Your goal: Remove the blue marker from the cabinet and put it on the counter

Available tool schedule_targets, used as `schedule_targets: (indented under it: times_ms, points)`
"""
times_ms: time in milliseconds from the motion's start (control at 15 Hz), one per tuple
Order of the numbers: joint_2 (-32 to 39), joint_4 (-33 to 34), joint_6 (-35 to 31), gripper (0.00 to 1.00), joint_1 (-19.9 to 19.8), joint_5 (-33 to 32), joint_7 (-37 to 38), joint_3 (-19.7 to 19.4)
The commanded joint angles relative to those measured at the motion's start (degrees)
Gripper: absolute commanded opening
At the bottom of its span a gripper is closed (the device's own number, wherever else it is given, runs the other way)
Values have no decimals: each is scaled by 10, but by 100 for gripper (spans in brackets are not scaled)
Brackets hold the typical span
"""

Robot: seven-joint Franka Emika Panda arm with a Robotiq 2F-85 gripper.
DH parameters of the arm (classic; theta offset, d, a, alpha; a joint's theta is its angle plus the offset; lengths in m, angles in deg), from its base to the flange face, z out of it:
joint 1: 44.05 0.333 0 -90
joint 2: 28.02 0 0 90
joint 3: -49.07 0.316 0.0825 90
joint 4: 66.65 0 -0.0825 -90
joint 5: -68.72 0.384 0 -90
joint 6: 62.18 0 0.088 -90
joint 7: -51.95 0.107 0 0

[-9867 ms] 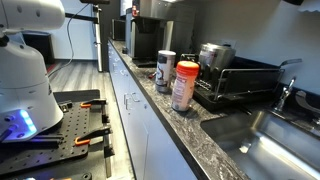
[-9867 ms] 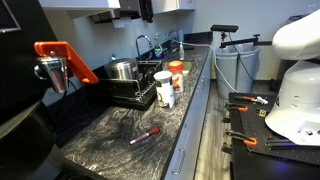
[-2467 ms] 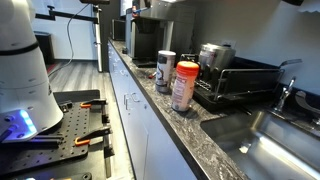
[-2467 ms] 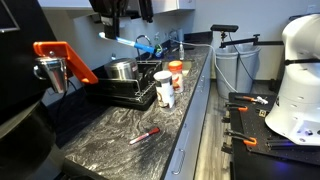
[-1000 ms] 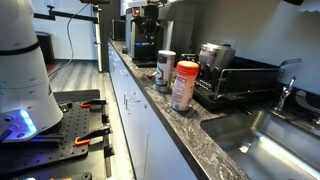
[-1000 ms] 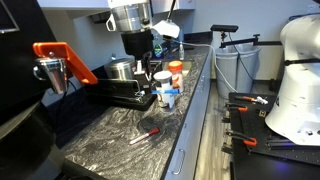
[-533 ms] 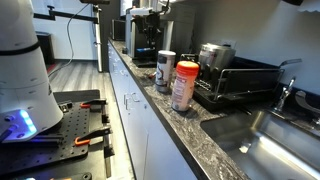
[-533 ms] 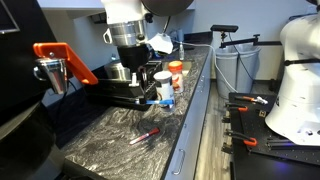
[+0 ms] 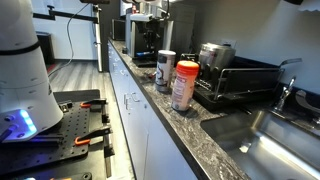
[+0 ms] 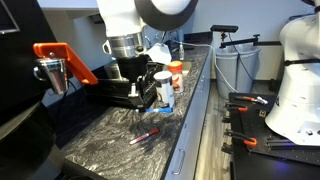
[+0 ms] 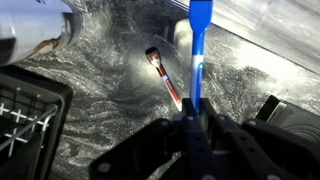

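Lowered fingers (image 11: pixel 222 136) pinch blue marker (image 11: pixel 199 50), seemingly above counter (image 11: pixel 100 85).

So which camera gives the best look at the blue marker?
The wrist view: the blue marker runs up mid-frame, clamped in the gripper over the counter. Both exterior views show mainly the arm; there the marker is too small to make out.

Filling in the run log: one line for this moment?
pincer: shut on blue marker | over counter | red pen lying nearby | marker not yet released
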Motion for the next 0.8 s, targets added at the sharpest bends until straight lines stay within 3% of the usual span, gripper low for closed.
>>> schedule_targets:
  times_ms: [0, 733]
  points:
    - [28, 9, -35, 3, 14, -10, 10, 0]
    - [92, 12, -89, 3, 46, -18, 69, -6]
